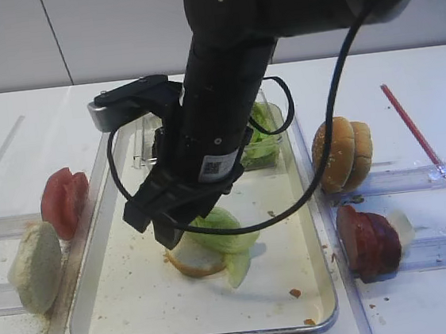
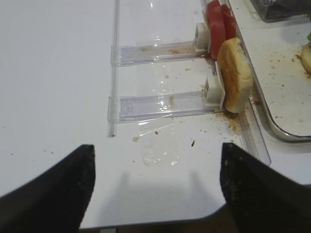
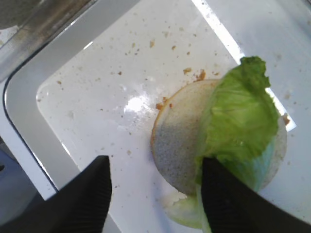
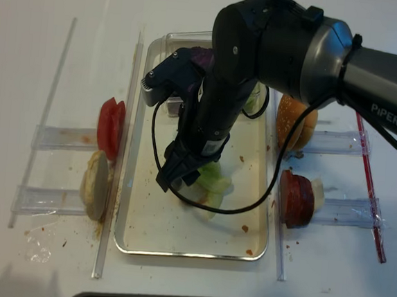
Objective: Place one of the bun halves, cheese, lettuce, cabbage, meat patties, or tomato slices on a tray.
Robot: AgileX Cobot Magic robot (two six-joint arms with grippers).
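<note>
A pale bun half [image 3: 180, 141] lies cut face up on the floor of the silver tray [image 3: 29, 126]. A light green lettuce leaf [image 3: 240, 116] is draped over its right part. My right gripper [image 3: 155, 194] hovers just above them, open, one finger over bare tray floor and the other over the leaf's edge, nothing held between them. From the high view the gripper [image 1: 153, 226] stands over the bun half [image 1: 191, 260] and lettuce [image 1: 222, 235] in mid tray [image 1: 86, 309]. My left gripper [image 2: 155, 189] is open over bare table by the front left corner.
Left of the tray, tomato slices [image 1: 65, 201] and a pale bun half [image 1: 36, 268] stand in clear racks. On the right stand sesame buns [image 1: 343, 153] and meat patties [image 1: 368, 239]. A clear box of greens [image 1: 262, 143] sits at the tray's back. A red rod [image 1: 429, 153] lies far right.
</note>
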